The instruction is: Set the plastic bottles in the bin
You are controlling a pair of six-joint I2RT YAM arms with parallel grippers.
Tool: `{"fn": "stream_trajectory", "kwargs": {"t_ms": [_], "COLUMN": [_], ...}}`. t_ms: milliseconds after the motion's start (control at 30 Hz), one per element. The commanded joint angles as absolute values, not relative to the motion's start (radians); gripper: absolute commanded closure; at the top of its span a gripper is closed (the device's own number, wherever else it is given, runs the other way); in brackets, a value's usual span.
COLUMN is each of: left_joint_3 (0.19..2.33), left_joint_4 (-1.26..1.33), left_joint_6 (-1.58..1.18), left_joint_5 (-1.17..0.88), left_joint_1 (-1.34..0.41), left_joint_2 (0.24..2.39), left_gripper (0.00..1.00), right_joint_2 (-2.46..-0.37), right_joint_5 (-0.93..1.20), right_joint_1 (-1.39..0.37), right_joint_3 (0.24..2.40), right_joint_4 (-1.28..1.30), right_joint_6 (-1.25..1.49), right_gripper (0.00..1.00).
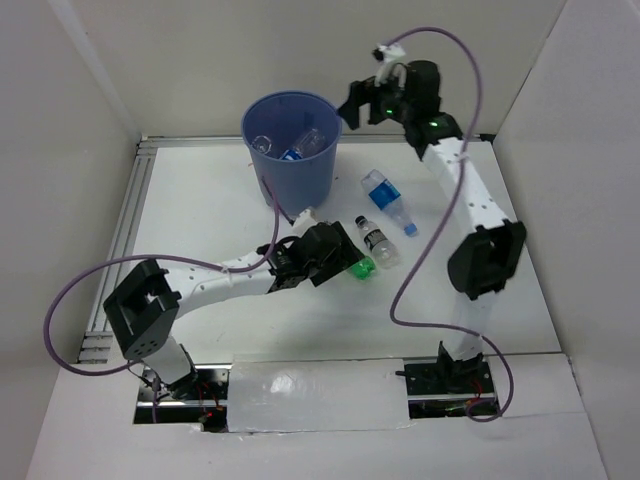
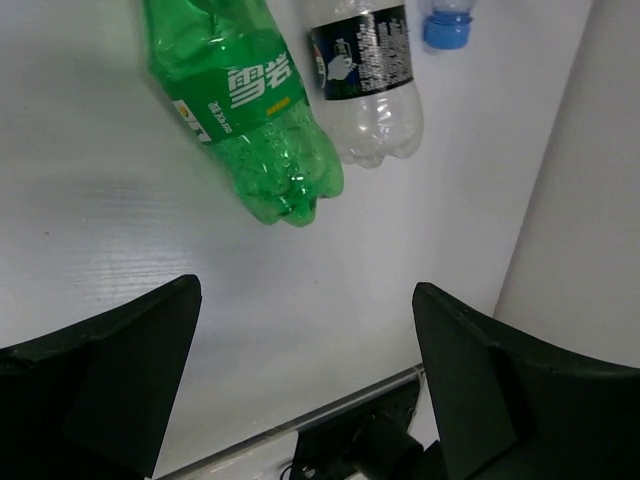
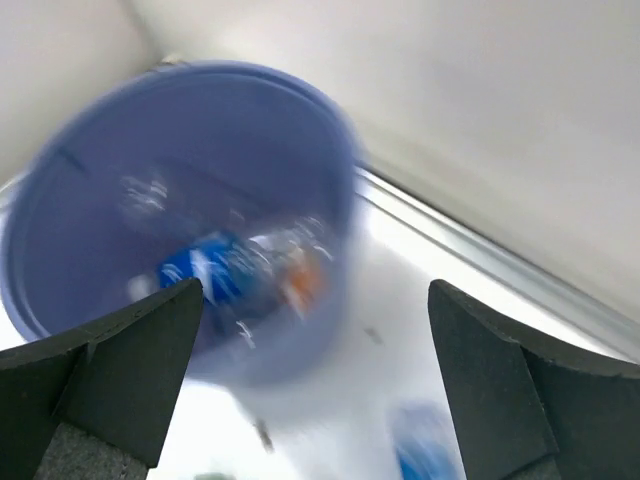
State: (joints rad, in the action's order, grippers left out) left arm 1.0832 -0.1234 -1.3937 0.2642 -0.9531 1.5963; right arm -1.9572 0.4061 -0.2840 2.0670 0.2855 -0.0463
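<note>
Beside the bin [image 1: 292, 150], on the side toward the arm bases, three plastic bottles lie flat on the worktop [image 1: 200, 200]. The left gripper [image 1: 340, 258] is low over the worktop with its jaws spread wide and nothing between them. The green bottle [image 1: 362, 268] lies just ahead of it. In the left wrist view the green bottle [image 2: 250, 110] lies ahead of the left gripper [image 2: 300, 370], apart from both fingers [image 2: 120, 380]. Its lumpy base end is turned toward the gripper and its long axis slants away out of the frame.

Touching or nearly touching the green bottle is a clear bottle with a dark label [image 1: 378, 242]. Its black cap points toward the bin and its base away from it. Farther from the bin's near side lies the bottle with a blue label [image 1: 388, 200], its blue cap pointing away from the bin.

Level with the bin's rim, just beside it, the right gripper [image 1: 355, 105] hangs in the air, jaws apart and empty. The right wrist view is blurred but shows several bottles lying inside the bin [image 3: 60, 200]. One has a blue label [image 3: 210, 270] and one shows orange [image 3: 300, 282]. Their long axes cannot be told.
</note>
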Motion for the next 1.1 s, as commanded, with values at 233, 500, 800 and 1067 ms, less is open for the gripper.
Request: {"fn": "stream_trajectory", "kwargs": {"t_ms": [233, 500, 800, 1067], "left_joint_3": [1.296, 1.381, 1.444, 1.287], "left_joint_4": [-0.261, -0.288, -0.334, -0.324], "left_joint_6": [-1.523, -1.531, -1.473, -1.226], "left_joint_5": [0.259, 0.25, 0.218, 0.245], "left_joint_1": [-0.899, -0.85, -0.85, -0.911], "left_joint_2": [1.842, 1.977, 2.045, 1.755], "left_gripper": [0.0, 0.0, 0.36, 0.85], "right_joint_2": [-1.392, -1.089, -1.112, -1.299], "right_joint_5": [0.564, 0.634, 0.64, 0.649], "right_joint_1": [0.089, 0.198, 0.209, 0.2], "right_joint_3": [1.357, 0.89, 0.839, 0.958], "right_joint_4": [0.339, 0.339, 0.321, 0.301], "right_joint_6": [-0.147, -0.219, -0.172, -0.224], "right_gripper": [0.0, 0.0, 0.0, 0.0]}}
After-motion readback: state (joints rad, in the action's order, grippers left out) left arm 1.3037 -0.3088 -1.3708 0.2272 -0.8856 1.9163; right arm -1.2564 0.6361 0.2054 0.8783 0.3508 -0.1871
